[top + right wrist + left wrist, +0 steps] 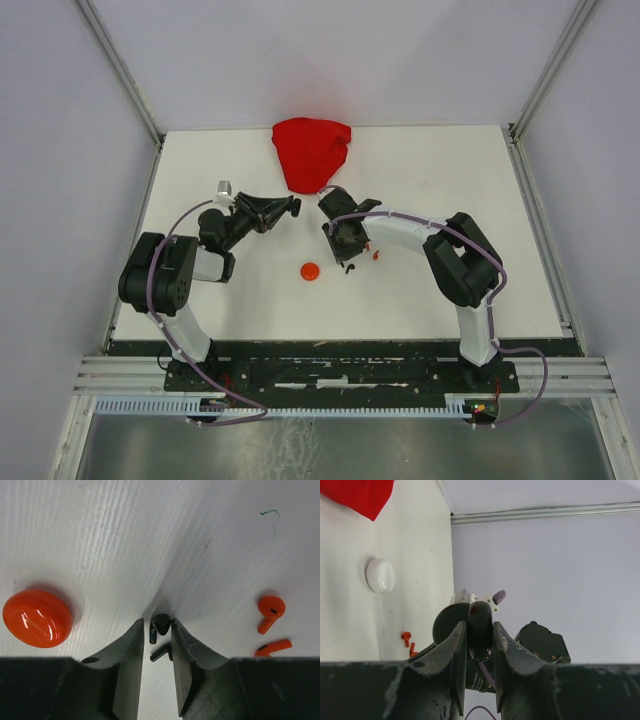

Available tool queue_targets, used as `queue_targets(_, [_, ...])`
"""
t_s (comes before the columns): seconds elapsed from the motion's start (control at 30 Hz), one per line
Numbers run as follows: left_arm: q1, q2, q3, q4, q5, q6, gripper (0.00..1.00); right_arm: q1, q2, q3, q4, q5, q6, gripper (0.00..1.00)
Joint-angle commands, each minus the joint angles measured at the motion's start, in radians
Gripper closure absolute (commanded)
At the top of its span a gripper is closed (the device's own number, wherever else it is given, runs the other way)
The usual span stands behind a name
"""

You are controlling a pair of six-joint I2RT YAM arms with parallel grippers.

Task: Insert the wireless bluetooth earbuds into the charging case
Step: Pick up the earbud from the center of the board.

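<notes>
White tabletop [150,530] fills the right wrist view. At lower centre the right gripper [157,626] brackets one black earbud [161,621]; a firm pinch cannot be confirmed. Expect it light, hard, slippery: grip across the bulb. The left gripper [479,626] is clenched on a black case [479,611].

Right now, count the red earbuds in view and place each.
2. One red earbud lies right of the right end effector; the second just beside it. More may be hidden.
</notes>
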Motion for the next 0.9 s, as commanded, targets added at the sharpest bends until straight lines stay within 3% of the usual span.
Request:
queue_targets(0.0, [0.006, 0.004, -0.004, 0.068, 0.014, -0.04, 0.97, 0.003, 0.013, 0.038, -0.001, -0.001, 0.005, 0.64])
queue_targets(0.87, [0.009, 0.005, 0.006, 0.067, 0.02, -0.042, 0.97, 0.003, 0.033, 0.065, -0.029, -0.015, -0.013, 0.7])
